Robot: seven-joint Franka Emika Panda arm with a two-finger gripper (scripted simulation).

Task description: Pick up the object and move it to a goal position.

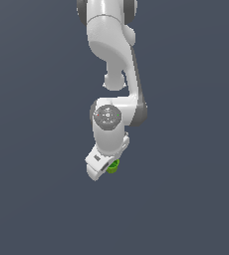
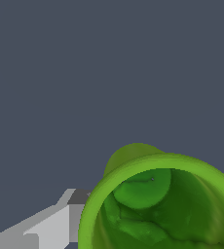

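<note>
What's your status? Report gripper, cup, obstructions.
Gripper at green cup, grip state unclear. Cup close under wrist camera, hollow top showing. No obstruction seen.

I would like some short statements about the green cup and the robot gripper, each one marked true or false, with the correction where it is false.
1. The object is a green cup with a hollow top. True; the wrist view looks down into its open inside.
2. The cup lies far from the gripper, out on the open surface. False; it sits right at the gripper's tip, partly hidden by the white hand.
3. The cup is much smaller than the gripper. True.
4. A second green cup stands at the exterior view's left. False; only one cup shows.
5. The wrist view shows both fingers clearly. False; only one grey finger shows beside the cup, so the grasp cannot be confirmed.
</note>
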